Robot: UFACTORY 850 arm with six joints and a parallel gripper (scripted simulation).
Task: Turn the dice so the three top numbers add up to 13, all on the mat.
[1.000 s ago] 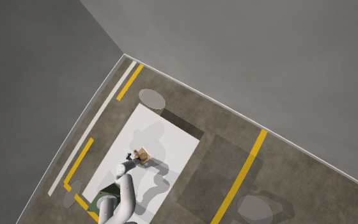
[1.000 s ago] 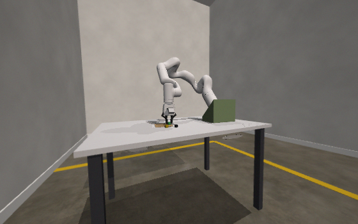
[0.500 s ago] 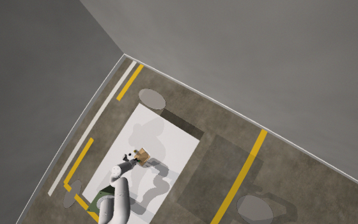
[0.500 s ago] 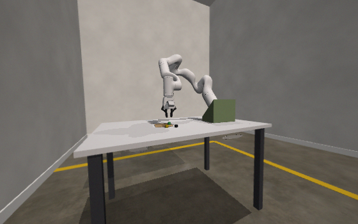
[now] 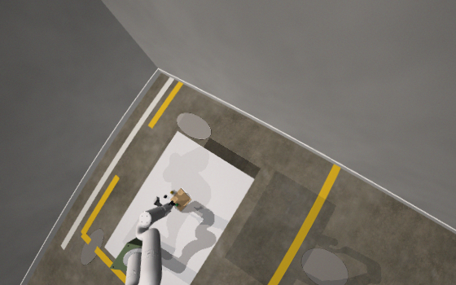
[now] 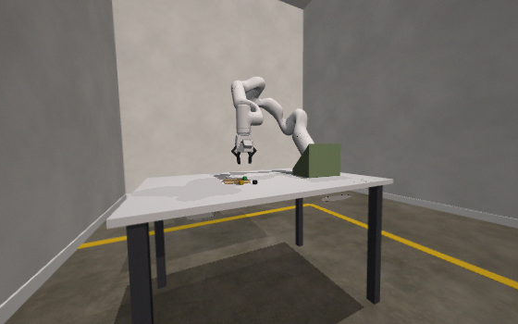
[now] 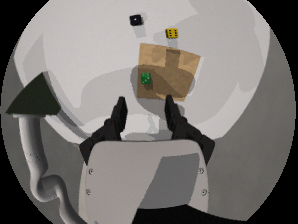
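The brown mat (image 5: 185, 198) (image 6: 228, 182) (image 7: 177, 82) lies on the table. The green die (image 5: 177, 204) (image 6: 245, 178) (image 7: 145, 78) rests on the mat near its left edge in the wrist view; its top shows several pips, too small to count surely. The yellow die (image 5: 172, 192) (image 6: 241, 182) (image 7: 172, 33) lies on the table just beyond the mat's far edge, with two rows of three pips on top. The black die (image 5: 165, 196) (image 6: 254, 181) (image 7: 136, 20) lies off the mat, farther left; its top seems to show one pip. My gripper (image 6: 244, 162) (image 7: 145, 102) is open and empty, above the mat.
The white table (image 5: 227, 183) (image 6: 156, 204) carries everything. A green wedge-shaped block (image 6: 325, 160) (image 7: 37, 100) stands by the arm's base, to the right in the exterior view. Shadows of the arm and gripper fall across the mat and table.
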